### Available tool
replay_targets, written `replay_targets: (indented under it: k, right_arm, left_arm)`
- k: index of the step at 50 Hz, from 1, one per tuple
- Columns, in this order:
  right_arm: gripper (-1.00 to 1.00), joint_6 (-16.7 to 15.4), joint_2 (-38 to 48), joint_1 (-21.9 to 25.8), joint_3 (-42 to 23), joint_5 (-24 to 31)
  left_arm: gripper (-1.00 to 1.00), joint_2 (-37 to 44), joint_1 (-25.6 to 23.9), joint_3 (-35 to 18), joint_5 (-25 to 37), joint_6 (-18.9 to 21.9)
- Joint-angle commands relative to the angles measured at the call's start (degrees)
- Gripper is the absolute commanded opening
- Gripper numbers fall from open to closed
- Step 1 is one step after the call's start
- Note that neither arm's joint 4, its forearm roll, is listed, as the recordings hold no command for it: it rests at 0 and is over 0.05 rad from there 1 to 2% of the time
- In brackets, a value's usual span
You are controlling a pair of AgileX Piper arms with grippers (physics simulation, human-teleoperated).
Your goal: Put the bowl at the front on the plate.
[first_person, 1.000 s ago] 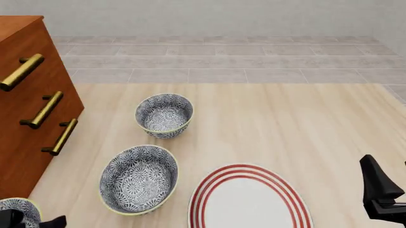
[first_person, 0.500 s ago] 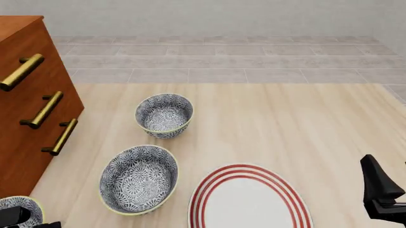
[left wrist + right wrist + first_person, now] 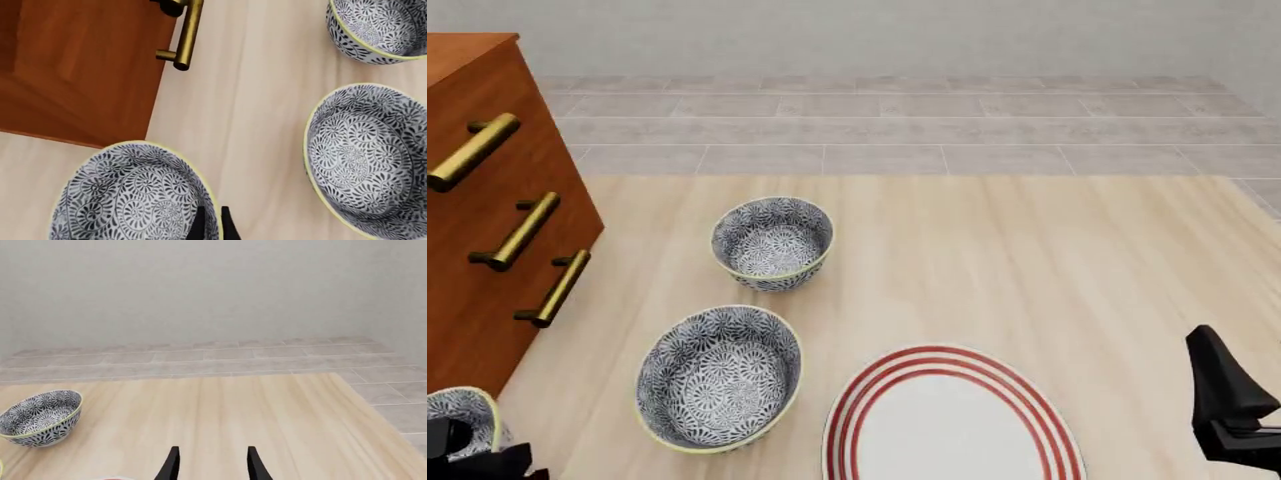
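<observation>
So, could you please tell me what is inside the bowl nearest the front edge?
The left gripper reaches over the front bowl, jaws closed on its rim. No contents show, though the view's edge cuts off part of it.

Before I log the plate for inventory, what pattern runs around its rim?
Three concentric red rings on white, clearest in the front view on the plate.

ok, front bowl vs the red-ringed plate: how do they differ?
The front bowl is deep with tall walls; the plate is flat. The bowl carries a dark floral pattern and a yellow-green rim; the plate is plain white with red rings. The plate is wider. The bowl sits beside the cabinet. Both are round, upright.
</observation>
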Motion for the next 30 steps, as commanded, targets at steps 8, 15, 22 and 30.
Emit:
replay_targets:
  k: [8,15,22,30]
  right_arm:
    - [1.0,0.2,-0.2,-0.1,0.1,0.1]
    - [1.0,0.2,-0.4,-0.1,0.1,0.3]
    - [1.0,0.4,-0.6,-0.3,-0.1,0.6]
    - [1.0,0.5,-0.6,-0.4,0.0,0.4]
  left_arm:
    - [-1.0,-4.8,-0.5,-7.8,5.4,2.1]
    - [-1.0,-5.9,-1.7,-12.0,6.7,1.8]
    - [-1.0,-6.8,-4.2,-15.2,6.8,1.5]
    - [-1.0,-6.8,-7.6,-20.1,6.9,2.1]
